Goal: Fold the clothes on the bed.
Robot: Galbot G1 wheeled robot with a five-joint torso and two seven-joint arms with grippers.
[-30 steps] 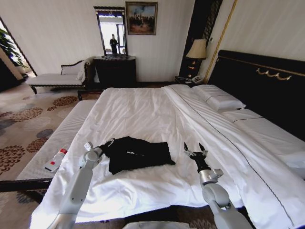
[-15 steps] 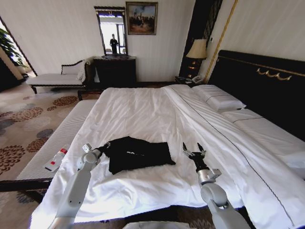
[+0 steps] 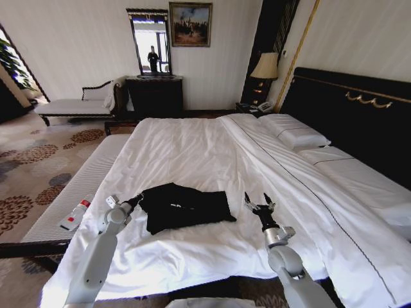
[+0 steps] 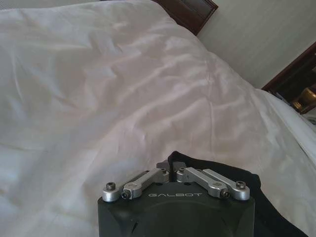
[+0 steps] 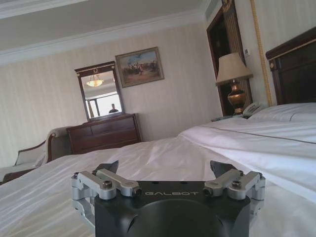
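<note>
Black T-shirt (image 3: 186, 206) lying bunched on the white bed (image 3: 192, 154), near its foot edge. Left gripper (image 3: 136, 201) at the shirt's left edge, fingers pressed together, pinching the dark fabric. Right gripper (image 3: 259, 204) just right of the shirt, fingers spread wide, holding nothing.

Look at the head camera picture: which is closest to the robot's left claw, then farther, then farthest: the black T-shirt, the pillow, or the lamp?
From the left claw:
1. Black T-shirt, right at its tips.
2. Pillow, across the bed by the headboard.
3. Lamp, beyond the bed.
</note>
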